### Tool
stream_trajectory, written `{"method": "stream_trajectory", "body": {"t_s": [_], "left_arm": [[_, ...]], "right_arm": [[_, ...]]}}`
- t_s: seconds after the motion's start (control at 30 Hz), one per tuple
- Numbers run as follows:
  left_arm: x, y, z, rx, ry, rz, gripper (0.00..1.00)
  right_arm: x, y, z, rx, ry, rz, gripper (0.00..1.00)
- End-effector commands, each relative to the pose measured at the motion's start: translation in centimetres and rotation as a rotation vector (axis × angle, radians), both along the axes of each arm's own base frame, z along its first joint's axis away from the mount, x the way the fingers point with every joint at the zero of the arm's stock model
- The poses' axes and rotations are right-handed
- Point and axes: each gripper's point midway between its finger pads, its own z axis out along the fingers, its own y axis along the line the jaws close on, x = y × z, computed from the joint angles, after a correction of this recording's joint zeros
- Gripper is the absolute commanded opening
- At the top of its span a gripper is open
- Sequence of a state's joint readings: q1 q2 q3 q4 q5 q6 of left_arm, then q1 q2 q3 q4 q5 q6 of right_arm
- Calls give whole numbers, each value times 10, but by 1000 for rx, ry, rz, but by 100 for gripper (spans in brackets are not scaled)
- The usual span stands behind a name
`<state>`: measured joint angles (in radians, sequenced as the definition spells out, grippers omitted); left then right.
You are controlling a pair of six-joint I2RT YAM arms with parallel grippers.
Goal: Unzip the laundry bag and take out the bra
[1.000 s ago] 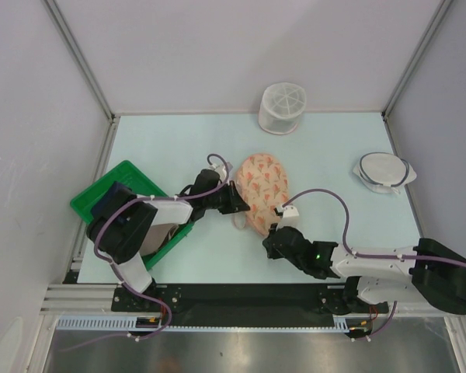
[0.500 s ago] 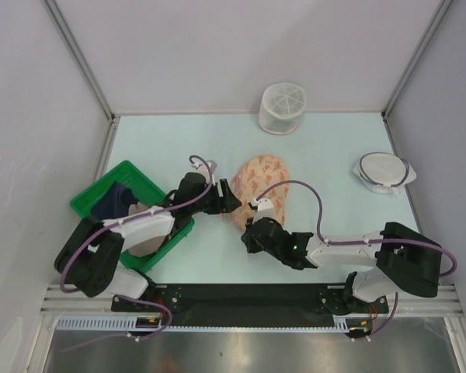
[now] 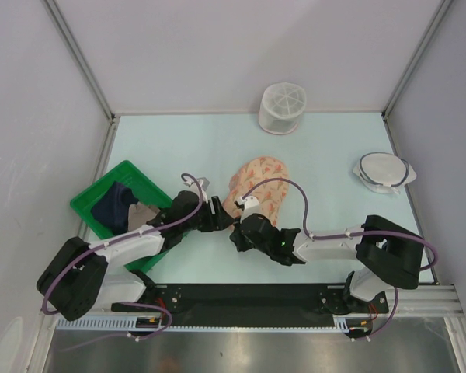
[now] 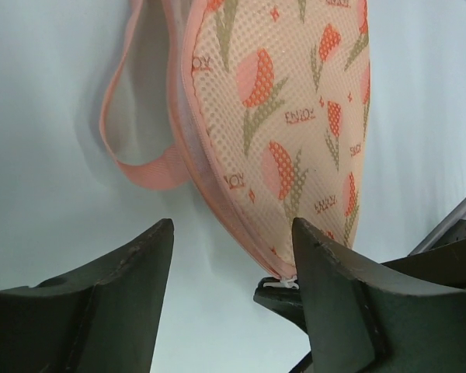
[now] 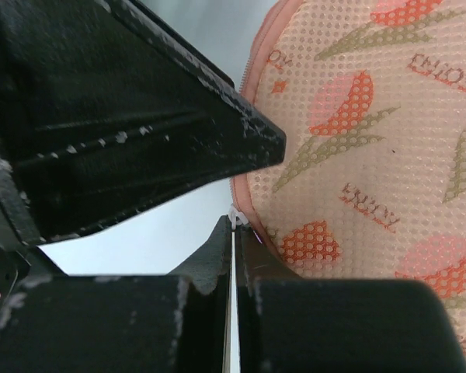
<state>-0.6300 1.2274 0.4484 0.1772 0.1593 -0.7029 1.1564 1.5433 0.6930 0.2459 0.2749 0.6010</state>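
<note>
My right gripper (image 5: pixel 233 227) is clenched on the small white zip tab (image 5: pixel 234 214) at the near end of the laundry bag (image 3: pixel 258 169), which lies at the middle of the worktop (image 3: pixel 179 140). My left gripper (image 4: pixel 233 227) is released, fingers spread with nothing between them, just beside that same near end on its left. The pink zip edging looks closed along the stretch I can see, so I can't tell what the bag holds. At the worktop's left edge the green tray (image 3: pixel 99 183) holds a dark navy cloth (image 3: pixel 113 202) and a tan cloth (image 3: pixel 142 214). A white mesh cylinder (image 3: pixel 282 107) stands at the far edge and a flat mesh disc (image 3: pixel 382 172) lies near the right edge. Only the overhead view shows those containers; only the left wrist view shows the bag's pink loop strap (image 4: pixel 140 167) flat on the worktop.
</note>
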Motion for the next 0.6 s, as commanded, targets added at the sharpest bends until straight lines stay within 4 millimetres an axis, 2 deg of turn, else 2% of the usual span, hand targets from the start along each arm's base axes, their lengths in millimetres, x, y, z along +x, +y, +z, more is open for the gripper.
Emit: {"method": "stream_trajectory", "body": {"t_s": [0.0, 0.17, 0.2, 0.27, 0.3, 0.4, 0.5, 0.57], "left_arm": [[4, -6, 12, -68, -25, 40, 62], [6, -8, 12, -84, -24, 48, 44], [6, -9, 12, -86, -23, 46, 36], [8, -10, 14, -98, -24, 50, 28], [8, -10, 13, -96, -24, 52, 21], [10, -12, 15, -101, -27, 54, 8], [12, -12, 16, -99, -29, 56, 0], [13, -12, 17, -99, -31, 61, 0]], "right_arm": [[5, 20, 26, 80, -41, 25, 0], [5, 19, 26, 77, -39, 21, 0], [5, 20, 26, 77, -39, 23, 0], [5, 19, 26, 76, -39, 21, 0], [5, 18, 25, 74, -39, 20, 0], [5, 17, 23, 71, -37, 18, 0], [6, 17, 24, 69, -39, 16, 0], [6, 16, 23, 66, -38, 15, 0]]}}
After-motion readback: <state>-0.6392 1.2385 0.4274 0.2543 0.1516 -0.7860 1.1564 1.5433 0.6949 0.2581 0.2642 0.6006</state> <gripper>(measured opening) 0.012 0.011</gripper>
